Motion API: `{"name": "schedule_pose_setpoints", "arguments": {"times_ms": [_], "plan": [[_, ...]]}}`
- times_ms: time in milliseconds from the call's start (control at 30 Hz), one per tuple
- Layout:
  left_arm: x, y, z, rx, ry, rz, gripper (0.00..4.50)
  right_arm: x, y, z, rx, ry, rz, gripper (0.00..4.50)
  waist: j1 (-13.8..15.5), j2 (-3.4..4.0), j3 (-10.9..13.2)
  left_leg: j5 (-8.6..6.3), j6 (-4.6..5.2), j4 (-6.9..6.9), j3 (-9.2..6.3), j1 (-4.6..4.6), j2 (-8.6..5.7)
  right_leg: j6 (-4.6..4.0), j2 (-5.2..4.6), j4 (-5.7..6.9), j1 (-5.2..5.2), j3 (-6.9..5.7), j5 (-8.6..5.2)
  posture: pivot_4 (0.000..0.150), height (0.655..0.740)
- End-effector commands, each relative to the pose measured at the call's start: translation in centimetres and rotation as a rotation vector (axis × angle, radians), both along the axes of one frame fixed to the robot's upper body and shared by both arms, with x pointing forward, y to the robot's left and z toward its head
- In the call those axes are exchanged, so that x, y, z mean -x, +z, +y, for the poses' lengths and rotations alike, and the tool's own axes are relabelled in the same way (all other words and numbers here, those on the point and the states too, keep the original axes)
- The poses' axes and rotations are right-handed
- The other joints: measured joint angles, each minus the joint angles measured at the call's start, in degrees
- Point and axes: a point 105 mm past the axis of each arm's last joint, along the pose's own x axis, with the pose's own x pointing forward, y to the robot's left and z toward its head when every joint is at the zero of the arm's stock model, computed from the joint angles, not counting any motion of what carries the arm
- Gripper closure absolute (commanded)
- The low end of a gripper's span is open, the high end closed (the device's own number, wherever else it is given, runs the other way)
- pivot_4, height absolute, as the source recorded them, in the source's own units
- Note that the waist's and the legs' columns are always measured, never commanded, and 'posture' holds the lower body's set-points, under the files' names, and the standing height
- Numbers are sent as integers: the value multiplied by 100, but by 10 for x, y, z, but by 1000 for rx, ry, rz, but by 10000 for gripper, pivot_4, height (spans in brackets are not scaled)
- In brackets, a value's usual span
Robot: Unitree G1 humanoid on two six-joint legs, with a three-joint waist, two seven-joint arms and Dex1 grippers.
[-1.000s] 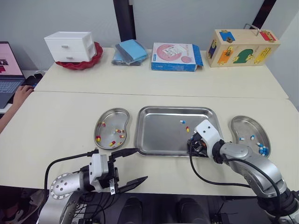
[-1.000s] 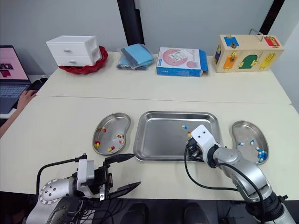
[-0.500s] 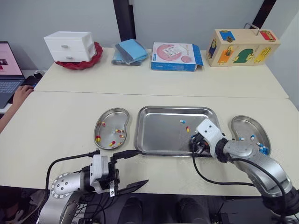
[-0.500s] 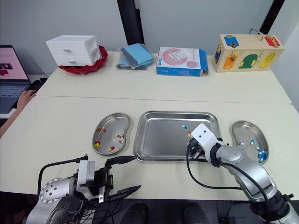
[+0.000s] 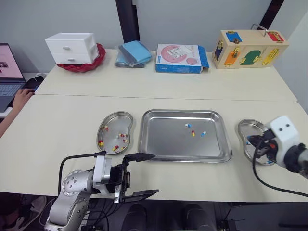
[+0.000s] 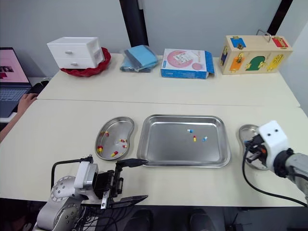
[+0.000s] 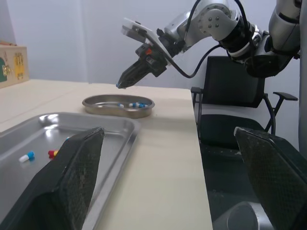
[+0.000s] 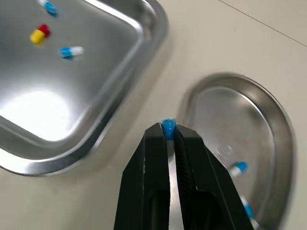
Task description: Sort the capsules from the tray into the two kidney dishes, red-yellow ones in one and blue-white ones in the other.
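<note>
Capsules are being sorted on a wide pale surface, and the job is looking well advanced. A steel tray is lying in the middle, toward the front edge. The left kidney dish is sitting just beside it on the side of the left edge. The right kidney dish is sitting near it on the side of the right edge.

The left pincer is hanging at the front edge, in front of the tray's front left corner. Its fingers are spread wide apart and holding nothing. The right pincer is hovering over the right kidney dish, at the rim facing the tray. Its fingers are pressed together on a blue-white capsule, with just the blue end peeking out between the tips.

Red-yellow capsules are lying in the left kidney dish, and blue-white ones in the right. Three are lying loose in the tray: one red-yellow capsule and two blue-white.

By my reckoning, the step in hand is the delivery of this blue-white capsule. The next move is calling for a short carry further over the bowl, a low approach, then a parting of the fingers, so the capsule is not bouncing off the rim.
</note>
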Motion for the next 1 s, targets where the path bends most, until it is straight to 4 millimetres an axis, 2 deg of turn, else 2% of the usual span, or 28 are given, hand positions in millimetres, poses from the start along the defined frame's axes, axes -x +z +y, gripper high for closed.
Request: {"name": "schedule_pose_setpoints", "arguments": {"times_ms": [33, 167, 367, 467, 533, 700, 767, 900, 1000], "plan": [[1, 9, -4, 32, -14, -33, 0, 2, 4, -17, 0, -99, -8, 41673, -5, 1, 0, 0, 0, 0, 0, 0, 0, 0, 1, 1, -1, 0, 0, 1500, 7400], [0, 12, -4, 38, -5, -40, 0, 2, 2, -30, 22, -179, -11, 30900, 3, 1, 0, 0, 0, 0, 0, -2, 0, 0, 0, 0, 0, 1, 0, 1500, 7400], [-6, 15, -2, 43, 59, -31, 0, -2, 6, -30, 15, -185, -41, 15687, 3, 1, 0, 0, 0, 0, 0, -1, 0, 0, 0, 0, 0, 1, 0, 1500, 7400], [-18, 17, 5, 35, 171, -3, 0, -4, 13, -26, 12, -149, -87, 7300, 4, 1, 0, 0, 0, 0, -1, -2, 0, 0, 0, 0, 0, 1, 0, 1500, 7400], [-29, 11, 16, -38, 301, 27, 0, -3, 19, -13, 24, -59, -142, 1218, 3, 0, 0, 0, 0, 0, -1, -2, 0, 1, 0, 0, 0, 1, 0, 1500, 7400], [-39, 5, 51, -179, 515, 120, 0, 4, 18, 14, -3, 127, -216, 417, 0, -4, 3, 0, 0, -3, -4, -1, 1, 1, 1, -1, -1, -1, -1, 1500, 7400], [-43, 4, 73, -237, 619, 139, 0, 10, 13, 20, 10, 194, -226, 417, 6, -3, 4, 0, 0, -1, 0, -2, 0, 2, -2, -1, -1, 1, -1, 1500, 7400], [-44, 3, 109, -265, 755, 181, 0, 18, 6, 17, 28, 264, -242, 417, 13, -5, 4, 0, -1, 0, -1, 1, 0, 2, -2, -1, 2, -2, -1, 1500, 7400], [-41, -7, 153, -301, 896, 262, 0, 32, -5, 1, 53, 318, -189, 417, 9, -4, 4, 0, -1, -1, 0, 3, 0, 2, -2, -1, 3, -1, -1, 1500, 7400]]}}
